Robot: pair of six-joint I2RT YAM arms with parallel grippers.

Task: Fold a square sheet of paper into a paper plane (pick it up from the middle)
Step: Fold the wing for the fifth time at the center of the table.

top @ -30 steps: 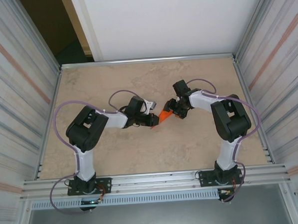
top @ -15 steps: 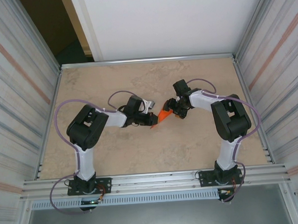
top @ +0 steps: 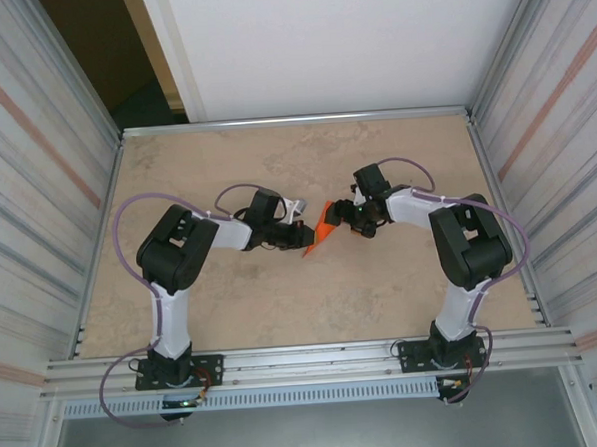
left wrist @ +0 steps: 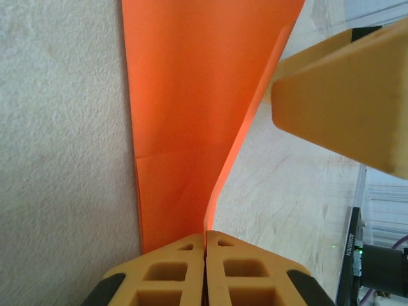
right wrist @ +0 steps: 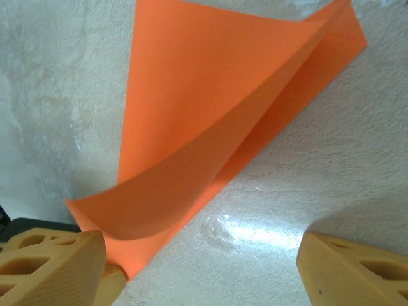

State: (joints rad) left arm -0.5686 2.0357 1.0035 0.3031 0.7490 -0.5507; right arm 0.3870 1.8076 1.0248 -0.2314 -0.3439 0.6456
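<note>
While the left hand [left wrist: 205,241] clamps one end of the folded orange paper [left wrist: 191,95] on the table [left wrist: 64,159], the right hand [right wrist: 201,256] sits unclenched beside it.

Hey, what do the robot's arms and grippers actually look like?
The left arm and right arm have white links, bulky black joints and looping lilac cables. Gripper fingers are mustard-yellow blocks with cut-out windows and black edging; a fine dimpled texture shows in the right wrist view.
</note>
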